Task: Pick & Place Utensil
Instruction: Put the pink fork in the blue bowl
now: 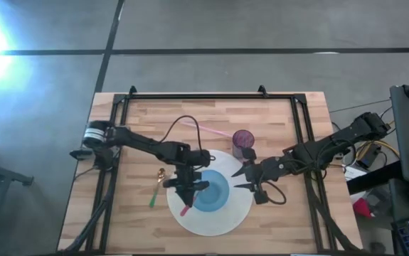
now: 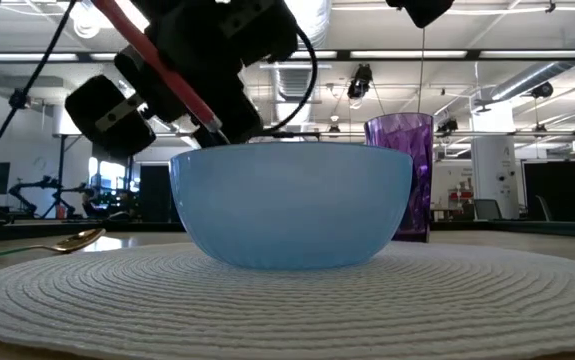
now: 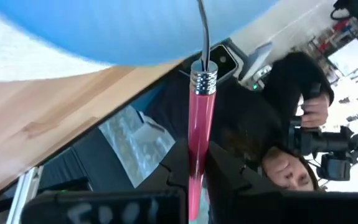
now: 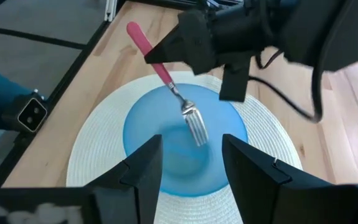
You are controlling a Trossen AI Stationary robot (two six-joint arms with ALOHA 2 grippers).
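Note:
A fork with a pink handle and steel tines hangs slanted over the blue bowl, which stands on a round white placemat. My left gripper is above the bowl's left rim and is shut on the fork. My right gripper waits open at the bowl's right side, and its fingers frame the bowl in the right wrist view. In the low view the bowl hides the tines. My left gripper pinches the fork's pink handle between its two fingers, about midway along, below the silver collar. The fingers come from above, across the handle. The fork is tilted, tines down inside the bowl and handle end toward the near edge; whether the tines touch the bowl, I cannot tell.
A purple cup stands just beyond the placemat, near the right gripper. A gold spoon with a green handle lies on the wood left of the placemat. A pink straw lies toward the far side. A person shows beyond the table.

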